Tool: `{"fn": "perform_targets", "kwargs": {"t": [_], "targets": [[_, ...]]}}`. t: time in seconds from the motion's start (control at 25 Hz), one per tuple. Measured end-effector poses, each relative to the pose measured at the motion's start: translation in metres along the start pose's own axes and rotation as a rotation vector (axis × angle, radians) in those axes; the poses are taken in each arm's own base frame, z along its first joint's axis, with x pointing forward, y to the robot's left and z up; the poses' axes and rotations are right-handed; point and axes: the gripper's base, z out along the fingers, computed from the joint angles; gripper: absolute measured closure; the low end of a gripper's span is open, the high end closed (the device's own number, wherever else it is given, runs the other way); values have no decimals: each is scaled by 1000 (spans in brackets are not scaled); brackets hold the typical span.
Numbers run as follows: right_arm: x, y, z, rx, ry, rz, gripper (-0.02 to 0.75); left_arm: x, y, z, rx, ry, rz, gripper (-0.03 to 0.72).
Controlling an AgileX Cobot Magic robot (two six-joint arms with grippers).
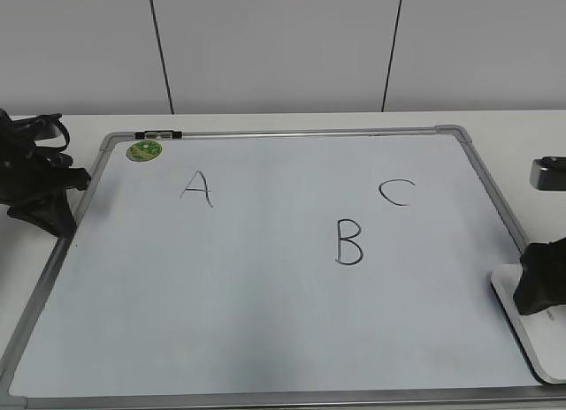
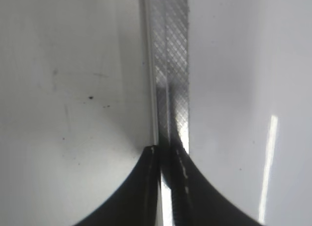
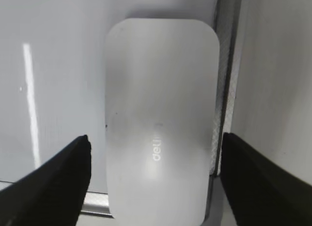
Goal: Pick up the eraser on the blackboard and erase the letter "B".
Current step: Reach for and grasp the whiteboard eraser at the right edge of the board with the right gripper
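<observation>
**Q:** Exterior view first: where was everything?

**R:** The whiteboard [image 1: 265,277] lay flat on the bench [image 1: 265,120], with the letter "B" [image 1: 349,242] right of centre, an "A" [image 1: 197,188] to the upper left and a "C" [image 1: 397,192] above and right of the B. A green sticker [image 1: 144,150] sat near the top-left corner. The eraser [image 1: 522,317] rested at the board's lower right edge, well apart from the B, with the right claw [image 1: 539,282] over it. The left claw [image 1: 53,198] sat at the board's left frame.

**Q:** Left wrist view?

**R:** The left claw [image 2: 165,187] looked closed, its fingers almost together over the grey frame [image 2: 170,65], gripping nothing.

**Q:** And the right wrist view?

**R:** The right claw [image 3: 155,172] stood wide open, one finger either side of the eraser [image 3: 161,119], neither touching it, so it had hold of nothing. The eraser's long axis ran away from the camera, parallel to the board's frame [image 3: 225,65] just beside it, small lettering near the close end.

**Q:** How would it handle?

**R:** I'd judge it light, rigid and smooth, so somewhat slippery. Pinching across the short width at the two long sides, near mid-length, seemed best.
</observation>
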Motion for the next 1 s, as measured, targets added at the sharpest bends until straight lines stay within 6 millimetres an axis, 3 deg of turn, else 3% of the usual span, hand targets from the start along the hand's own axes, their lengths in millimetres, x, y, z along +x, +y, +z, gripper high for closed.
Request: {"fn": "perform_targets", "kwargs": {"t": [0.56, 0.8, 1.0], "targets": [[-4, -5, 32, -1, 73, 12, 126, 0, 0, 0, 0, 2, 0, 657], [-4, -5, 35, -2, 80, 13, 195, 0, 0, 0, 0, 0, 0, 657], [-6, -5, 32, -8, 88, 12, 198, 0, 0, 0, 0, 0, 0, 657]]}}
